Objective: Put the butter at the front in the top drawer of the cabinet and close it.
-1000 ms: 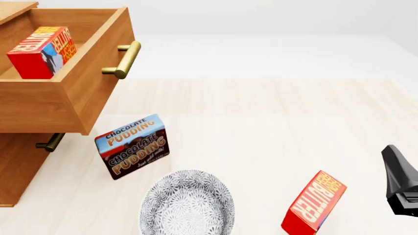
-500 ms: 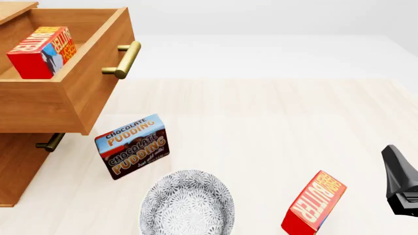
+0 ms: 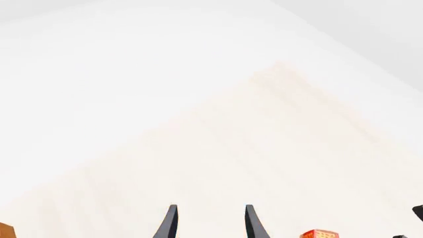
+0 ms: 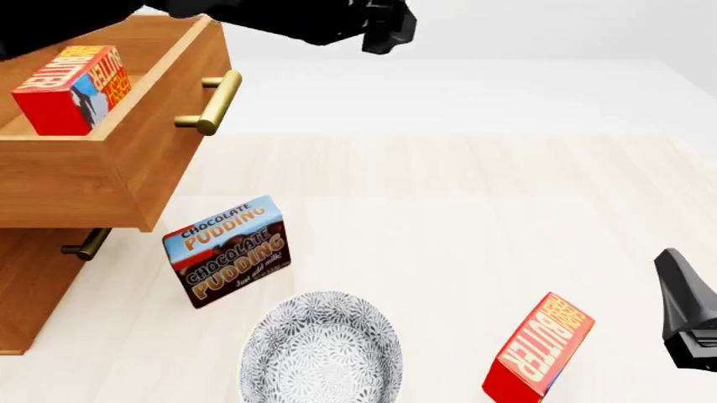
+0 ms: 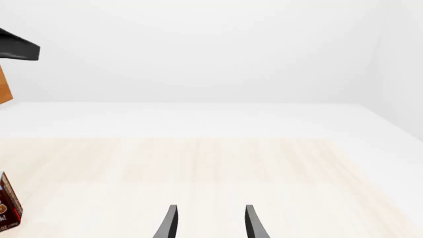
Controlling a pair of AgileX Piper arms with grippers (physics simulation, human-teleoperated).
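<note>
The top drawer (image 4: 112,159) of the cabinet (image 4: 28,290) stands open at upper left of the front view, with one butter (image 4: 70,88) inside; a second butter (image 4: 540,348) stands tilted at lower right, near the left gripper (image 5: 209,223), which is open and empty; the right gripper (image 3: 209,223) is also open and empty, its arm (image 4: 291,18) crossing the top edge above the drawer, likely placed to push it shut; pudding box (image 4: 227,250) and bowl (image 4: 321,348) sit lower centre
</note>
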